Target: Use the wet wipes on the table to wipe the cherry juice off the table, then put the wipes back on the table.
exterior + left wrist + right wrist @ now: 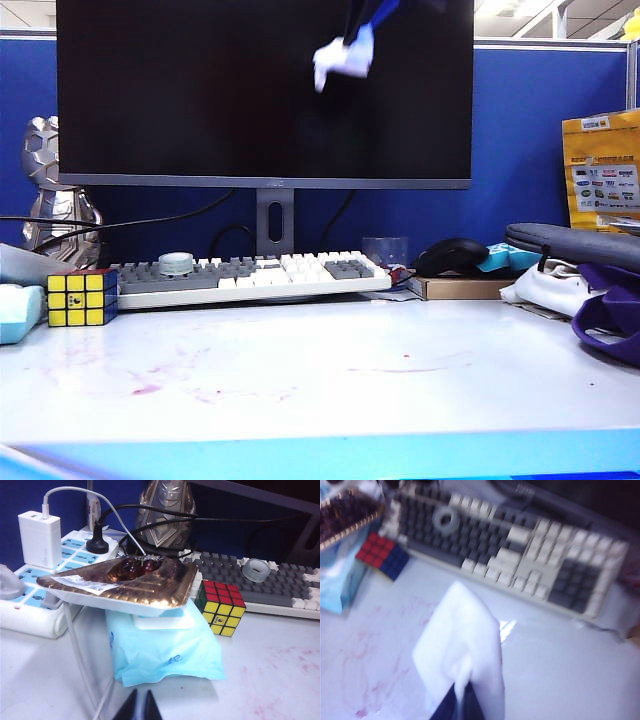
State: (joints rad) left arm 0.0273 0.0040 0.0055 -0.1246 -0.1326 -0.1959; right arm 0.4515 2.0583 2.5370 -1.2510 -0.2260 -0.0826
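High in front of the dark monitor, my right gripper (352, 40) is shut on the wet wipes (342, 60), a crumpled white sheet hanging from its tips. From the right wrist camera the wet wipes (460, 645) droop from the gripper (461, 692) above the table (560, 665). Cherry juice (150, 385) lies in pink smears on the left part of the table (330, 400), with a thin streak (400, 370) nearer the middle. Cherry juice (370, 665) also shows beneath the hanging sheet. My left gripper (140, 700) is shut and empty, low over the table (45, 680) near a blue packet.
A keyboard (250, 275) lies below the monitor (265, 90). A Rubik's cube (82, 297) and a blue wipes packet (160, 650) under a golden tray of cherries (125, 580) stand at the left, beside a power strip (30, 595). A mouse (452, 257), bag (580, 245) and white cloth (545, 290) sit at the right.
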